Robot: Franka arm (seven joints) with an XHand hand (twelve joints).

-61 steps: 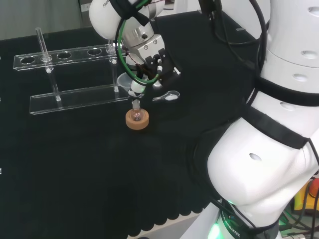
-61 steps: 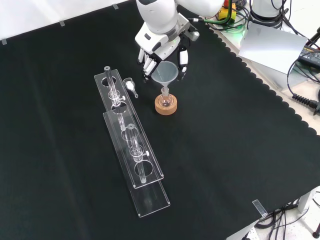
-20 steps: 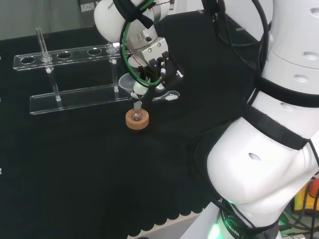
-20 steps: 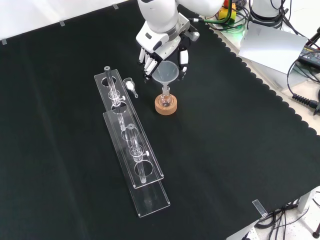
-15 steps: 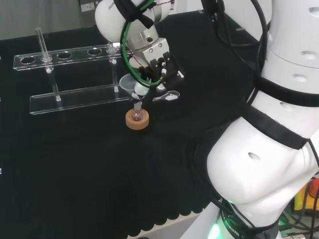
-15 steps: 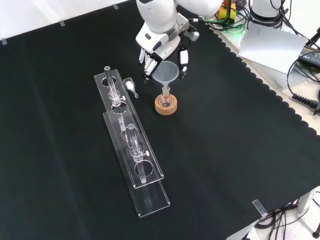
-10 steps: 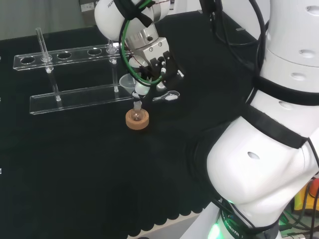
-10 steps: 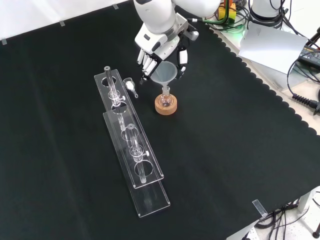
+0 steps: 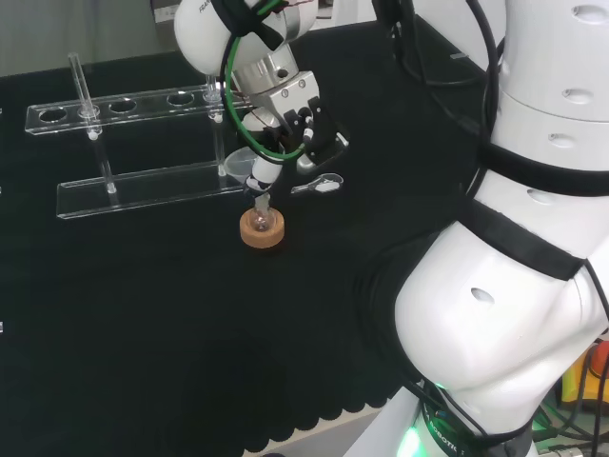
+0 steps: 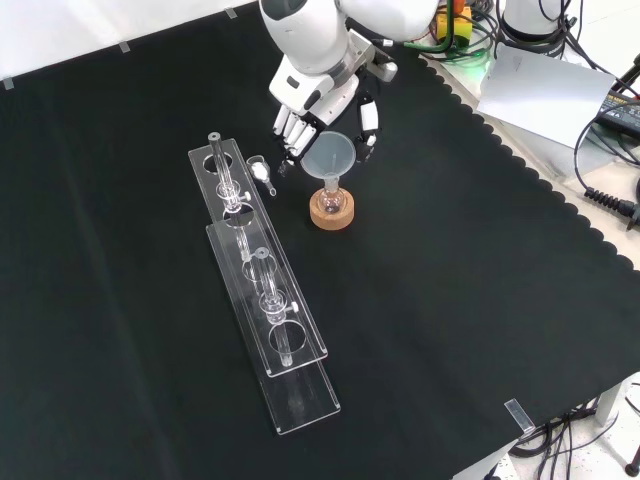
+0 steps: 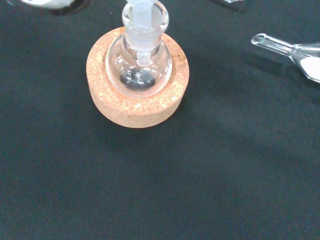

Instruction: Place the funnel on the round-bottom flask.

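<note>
I am watching the hand (image 10: 322, 100) hanging over the funnel (image 10: 330, 158), fingers spread to either side of its rim, though I cannot tell whether they are touching it. The funnel's stem is sitting in the neck of the flask (image 11: 139, 64), which is resting in a cork ring (image 10: 331, 211) toward the far edge of the cloth (image 10: 480, 300) in the front view. Beside it a small glass piece (image 11: 295, 50) is lying, partly cut off in the wrist view, and the clear rack (image 10: 265, 310) is hard to make out.
</note>
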